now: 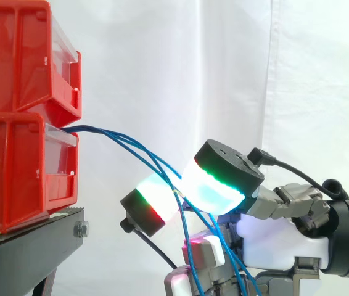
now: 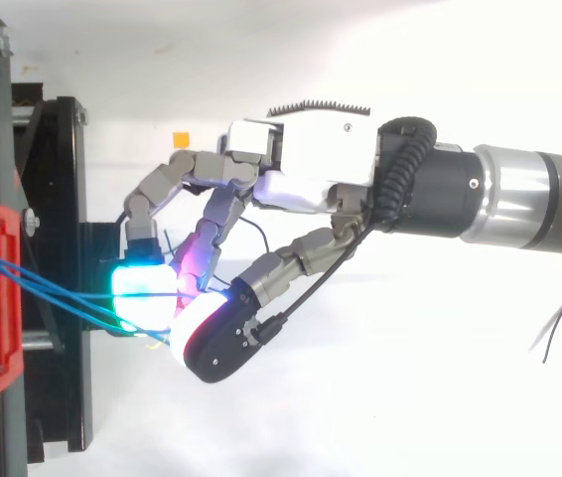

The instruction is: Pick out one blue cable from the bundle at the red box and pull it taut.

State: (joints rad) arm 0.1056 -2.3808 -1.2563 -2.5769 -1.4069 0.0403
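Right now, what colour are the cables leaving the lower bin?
The cables are blue; the side view shows it best.

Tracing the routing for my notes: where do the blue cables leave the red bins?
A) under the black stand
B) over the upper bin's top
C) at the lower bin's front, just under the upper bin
C: in the side view the blue cables emerge at the front of the lower red bin, below the upper red bin, sloping down to the hand.

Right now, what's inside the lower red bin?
Thin blue cables leave the front of the lower red plastic bin toward the robot hand. Its red walls hide their ends and other contents.
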